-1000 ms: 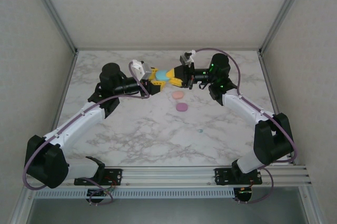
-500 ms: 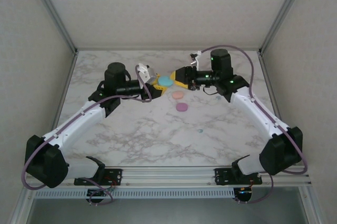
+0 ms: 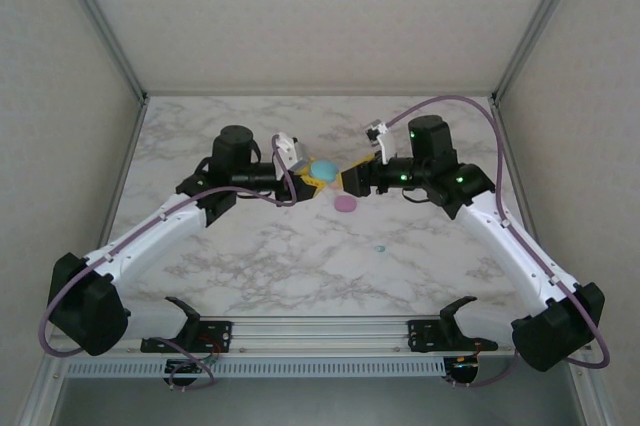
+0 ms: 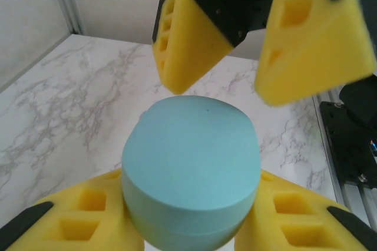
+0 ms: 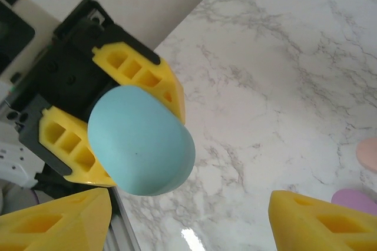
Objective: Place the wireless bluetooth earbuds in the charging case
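Up over the far middle of the marble worktop (image 3: pixel 250 246) the two arms meet nose to nose. The left gripper (image 3: pixel 310 172) is clenched on a teal charging case (image 4: pixel 191 162), its yellow pads (image 4: pixel 82 215) pressed against either side of the smooth oval, which is held off the surface. The right gripper (image 4: pixel 247 56) faces it from just beyond with its jaws released and spread apart, not touching the case. Down on the worktop, just below the right gripper, lies a purple case (image 3: pixel 345 203), and in the right wrist view the edge of a pink case (image 5: pixel 370 155) peeks in just beside it. One tiny teal earbud (image 3: pixel 379 247) sits by itself on the bare marble, nearer the arm bases and well apart from the case in the left gripper. I cannot tell whether the teal case holds anything inside.
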`<state>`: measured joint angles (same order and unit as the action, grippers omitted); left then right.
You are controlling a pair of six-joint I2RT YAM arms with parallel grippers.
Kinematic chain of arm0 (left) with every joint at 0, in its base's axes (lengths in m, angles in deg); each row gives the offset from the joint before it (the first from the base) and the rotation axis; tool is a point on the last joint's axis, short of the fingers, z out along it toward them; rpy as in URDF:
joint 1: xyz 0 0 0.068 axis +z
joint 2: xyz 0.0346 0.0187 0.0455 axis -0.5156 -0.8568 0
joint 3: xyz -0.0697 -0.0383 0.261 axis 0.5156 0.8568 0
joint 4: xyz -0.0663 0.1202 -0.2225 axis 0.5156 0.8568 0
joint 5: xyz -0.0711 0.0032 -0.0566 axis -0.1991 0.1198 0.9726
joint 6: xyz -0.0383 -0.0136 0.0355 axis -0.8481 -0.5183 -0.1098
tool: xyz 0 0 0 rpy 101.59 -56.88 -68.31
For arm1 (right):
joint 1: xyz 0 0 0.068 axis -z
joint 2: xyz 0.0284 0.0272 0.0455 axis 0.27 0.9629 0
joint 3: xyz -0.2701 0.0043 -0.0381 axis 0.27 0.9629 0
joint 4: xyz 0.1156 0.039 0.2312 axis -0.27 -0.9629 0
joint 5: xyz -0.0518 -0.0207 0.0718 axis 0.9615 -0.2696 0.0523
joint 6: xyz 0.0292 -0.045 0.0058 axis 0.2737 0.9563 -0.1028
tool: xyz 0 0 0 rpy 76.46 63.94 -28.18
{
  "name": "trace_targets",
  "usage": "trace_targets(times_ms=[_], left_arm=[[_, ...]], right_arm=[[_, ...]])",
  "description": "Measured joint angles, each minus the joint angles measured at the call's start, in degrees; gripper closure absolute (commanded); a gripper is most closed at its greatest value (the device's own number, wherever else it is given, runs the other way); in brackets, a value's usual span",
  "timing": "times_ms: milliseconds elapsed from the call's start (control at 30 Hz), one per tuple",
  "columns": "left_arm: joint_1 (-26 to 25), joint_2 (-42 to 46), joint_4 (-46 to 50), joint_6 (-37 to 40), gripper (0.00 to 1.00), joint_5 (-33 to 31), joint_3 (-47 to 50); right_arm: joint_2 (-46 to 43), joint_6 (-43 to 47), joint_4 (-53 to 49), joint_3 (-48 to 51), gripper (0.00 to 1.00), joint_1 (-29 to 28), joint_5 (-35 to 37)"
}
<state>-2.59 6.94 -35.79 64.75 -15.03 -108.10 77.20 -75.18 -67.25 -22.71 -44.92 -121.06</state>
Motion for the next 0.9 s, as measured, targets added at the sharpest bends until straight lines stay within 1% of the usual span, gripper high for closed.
trace_targets(times_ms=[200, 433, 600, 900], left_arm=[[-1.3, -0.9, -1.3, -1.1, 0.68, 0.0, 0.0], [-1.7, -1.2, -1.7, -1.5, 0.68, -0.6, 0.0], [-1.6, -1.4, -1.7, -1.7, 0.68, -1.7, 0.0], [-1.6, -1.4, -1.6, -1.9, 0.68, -2.4, 0.3]], right_arm=[[0.5, 3.3, -0.8, 0.0, 0.28, -1.4, 0.3], [1.0, 4.0, -0.8, 0.0, 0.28, -1.6, 2.5], [0.7, 3.6, -0.5, 0.1, 0.28, -2.2, 5.7], [-1.4, 0.0, 3.7, 0.9, 0.27, -2.3, 10.2]])
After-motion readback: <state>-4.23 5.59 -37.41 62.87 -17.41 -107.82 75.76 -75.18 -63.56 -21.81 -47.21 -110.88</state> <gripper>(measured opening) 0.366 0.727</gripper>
